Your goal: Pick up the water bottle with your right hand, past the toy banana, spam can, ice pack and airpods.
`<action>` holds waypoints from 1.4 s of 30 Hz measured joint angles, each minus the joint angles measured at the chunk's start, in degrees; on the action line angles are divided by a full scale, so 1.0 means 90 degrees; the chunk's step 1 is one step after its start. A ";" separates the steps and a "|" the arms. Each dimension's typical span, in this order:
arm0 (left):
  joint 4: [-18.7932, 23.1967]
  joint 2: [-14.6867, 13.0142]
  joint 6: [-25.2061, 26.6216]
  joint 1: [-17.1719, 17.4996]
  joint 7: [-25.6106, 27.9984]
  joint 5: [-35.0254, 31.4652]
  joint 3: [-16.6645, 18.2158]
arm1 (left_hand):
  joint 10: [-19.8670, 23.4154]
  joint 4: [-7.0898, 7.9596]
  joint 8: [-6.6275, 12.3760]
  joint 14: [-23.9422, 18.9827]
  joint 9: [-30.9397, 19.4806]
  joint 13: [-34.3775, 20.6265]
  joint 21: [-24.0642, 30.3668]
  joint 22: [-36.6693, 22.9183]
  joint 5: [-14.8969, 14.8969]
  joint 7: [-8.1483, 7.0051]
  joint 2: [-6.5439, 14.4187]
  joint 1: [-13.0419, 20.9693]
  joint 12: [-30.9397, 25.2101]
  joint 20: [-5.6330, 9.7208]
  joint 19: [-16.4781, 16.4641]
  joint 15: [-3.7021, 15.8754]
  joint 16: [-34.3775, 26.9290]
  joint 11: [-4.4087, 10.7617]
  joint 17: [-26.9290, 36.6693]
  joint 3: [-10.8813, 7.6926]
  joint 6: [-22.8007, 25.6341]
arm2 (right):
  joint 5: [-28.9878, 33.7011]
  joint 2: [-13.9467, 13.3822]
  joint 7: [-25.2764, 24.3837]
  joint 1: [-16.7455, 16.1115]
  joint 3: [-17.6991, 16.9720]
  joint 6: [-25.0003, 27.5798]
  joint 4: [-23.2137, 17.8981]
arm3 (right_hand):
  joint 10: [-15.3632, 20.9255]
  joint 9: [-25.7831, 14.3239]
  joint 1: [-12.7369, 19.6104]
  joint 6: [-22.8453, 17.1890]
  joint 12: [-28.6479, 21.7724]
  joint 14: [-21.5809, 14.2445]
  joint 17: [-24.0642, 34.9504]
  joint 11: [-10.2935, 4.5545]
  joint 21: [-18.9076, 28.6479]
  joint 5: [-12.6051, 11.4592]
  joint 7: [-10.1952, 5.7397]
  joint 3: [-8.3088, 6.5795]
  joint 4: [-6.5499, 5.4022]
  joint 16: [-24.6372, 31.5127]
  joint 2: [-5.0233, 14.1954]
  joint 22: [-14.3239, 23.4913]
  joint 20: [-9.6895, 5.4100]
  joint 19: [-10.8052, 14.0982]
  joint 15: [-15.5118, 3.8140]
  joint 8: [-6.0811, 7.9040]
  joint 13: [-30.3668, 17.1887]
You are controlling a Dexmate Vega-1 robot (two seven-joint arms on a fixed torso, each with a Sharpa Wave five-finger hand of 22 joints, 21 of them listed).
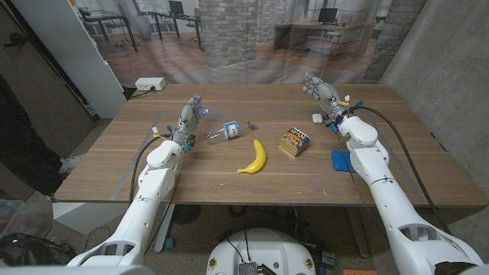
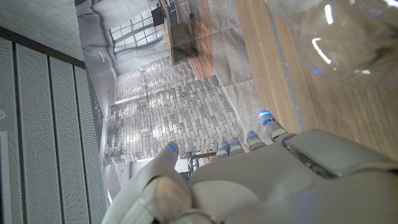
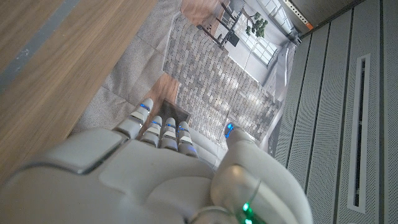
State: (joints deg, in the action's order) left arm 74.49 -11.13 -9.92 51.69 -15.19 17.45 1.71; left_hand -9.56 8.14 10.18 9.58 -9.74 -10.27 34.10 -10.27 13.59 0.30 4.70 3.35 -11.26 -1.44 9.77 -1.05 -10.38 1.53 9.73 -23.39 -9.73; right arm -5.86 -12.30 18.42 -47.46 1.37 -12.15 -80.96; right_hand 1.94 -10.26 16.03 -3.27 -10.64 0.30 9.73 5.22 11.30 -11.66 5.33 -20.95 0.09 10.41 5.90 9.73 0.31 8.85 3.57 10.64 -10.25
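Blue ice pack [image 1: 341,160]: a flat blue square at centre right of the head view, on the wooden bench [image 1: 114,164], partly behind the right forearm.
Yellow toy banana [image 1: 254,157]: curved, lying at picture centre, just left of the can.
Spam can [image 1: 294,141]: a yellow and dark blue tin, right of the banana, between it and the ice pack.
Clear plastic water bottle [image 1: 225,132]: on its side with a blue and white label, left of centre and just above the banana, close beside the left hand. In the left wrist view its clear rounded body [image 2: 336,37] bulges against the wood.
Left hand [image 1: 189,116]: upper left of centre, fingers reaching away and slightly apart, holding nothing.
White airpods case [image 1: 316,118]: small and rounded, upper right, just beside the right hand.
Right hand [image 1: 322,93]: furthest, upper right, well apart from the bottle, fingers extended close together and holding nothing.
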 measured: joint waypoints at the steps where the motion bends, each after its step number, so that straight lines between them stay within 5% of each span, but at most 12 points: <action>1: 0.0002 0.0000 0.0000 0.0003 -0.0001 -0.0002 0.0003 | 0.0000 0.0000 0.0000 0.0000 0.0000 0.0000 0.0000 0.0000 0.0000 0.0000 0.0000 0.0000 0.0000 0.0000 0.0000 0.0000 0.0000 0.0000 0.0000 0.0000 0.0000 | 0.0022 -0.0010 0.0002 0.0005 0.0010 -0.0005 -0.0017 | 0.0000 0.0000 0.0000 0.0000 0.0000 0.0000 0.0000 0.0000 0.0000 0.0000 0.0000 0.0000 0.0000 0.0000 0.0000 0.0000 0.0000 0.0000 0.0000 0.0000 0.0000; 42: -0.0027 -0.0006 -0.0092 0.0022 -0.0010 -0.0025 0.0058 | 0.0000 -0.0018 0.0000 0.0000 0.0001 0.0000 -0.0073 0.0001 0.0000 0.0000 0.0000 0.0000 0.0000 0.0000 0.0000 0.0000 0.0000 0.0000 0.0000 0.0018 0.0000 | 0.0865 -0.0399 0.0161 0.0395 0.0495 -0.0323 -0.0366 | 0.0058 0.0000 0.0235 0.0000 0.0000 0.0001 0.0000 0.0011 0.0000 0.0025 0.0000 -0.0072 0.0280 0.0000 -0.0034 0.0000 0.0035 0.0035 -0.0001 0.0000 0.0001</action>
State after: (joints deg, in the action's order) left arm 74.25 -11.19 -10.75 51.89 -15.28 17.22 2.23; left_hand -9.56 7.98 10.18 9.58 -9.73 -10.27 33.45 -10.26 13.58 0.30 4.70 3.35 -11.25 -1.44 9.77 -1.05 -10.38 1.53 9.73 -23.23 -9.73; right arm 1.93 -15.89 19.86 -43.90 5.82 -15.05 -84.26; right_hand 2.47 -10.25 18.14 -3.27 -10.64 0.30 9.73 5.32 11.30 -11.43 5.33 -21.60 2.62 10.41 5.60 9.72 0.63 9.16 3.57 10.64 -10.25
